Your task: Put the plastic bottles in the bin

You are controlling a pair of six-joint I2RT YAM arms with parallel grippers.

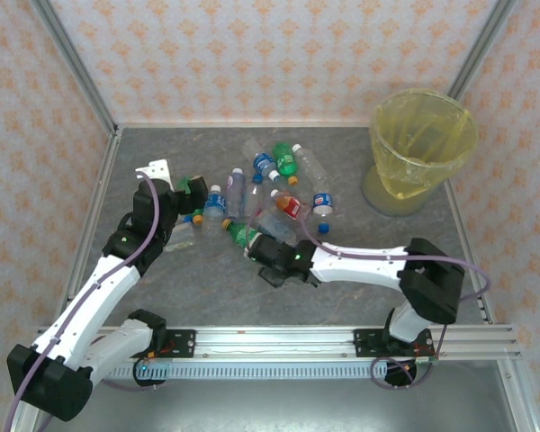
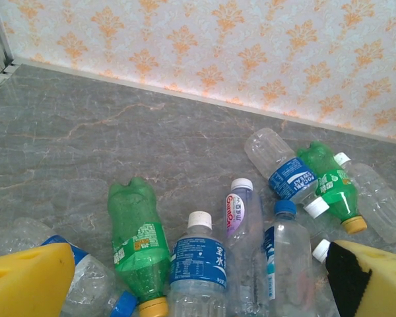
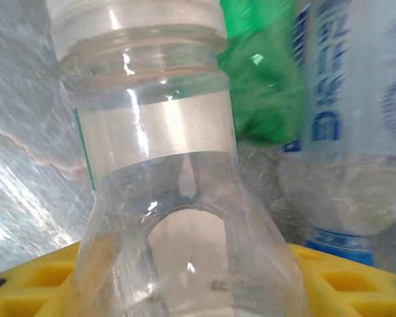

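bin (image 1: 400, 184) ×1 | plastic bottles (image 1: 286, 162) ≈12 on bench (image 1: 207, 301) | left fingers (image 2: 26, 281) spread apart | right fingers (image 3: 356, 284) flank 1 clear bottle (image 3: 178, 198), grip unclear

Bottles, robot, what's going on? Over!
Left gripper open over small clear and green plastic bottles. Right gripper at neck of clear bottle, grip unclear. Round yellow-lined bin apart, nothing between.

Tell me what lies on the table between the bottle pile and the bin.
Nothing. In the top view the grey table is bare between the pile's rightmost bottle and the bin.
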